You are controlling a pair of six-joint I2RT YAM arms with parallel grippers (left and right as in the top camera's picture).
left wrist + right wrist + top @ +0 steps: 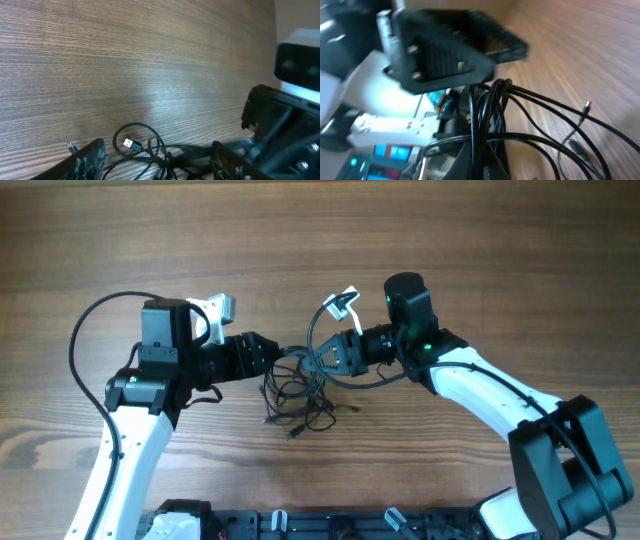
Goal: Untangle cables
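The cables [300, 395] are thin black cords in a loose tangle at the table's middle. My left gripper [278, 355] is open, and its fingers [157, 148] straddle several loops [150, 156] near a silvery USB plug [132, 144]. My right gripper [318, 362] faces it from the right. It is shut on a bunch of cable strands [482, 125] that rise between its fingers [482, 161]. More strands [545, 107] fan out to the table, one ending in a small jack plug [586, 106]. The two grippers are close together over the tangle's upper edge.
The wooden table [480, 240] stretches around the tangle. A thicker black arm wire [85, 330] loops at the far left. The left arm's gripper body [450, 50] fills the top of the right wrist view. A dark rail [330, 525] runs along the front edge.
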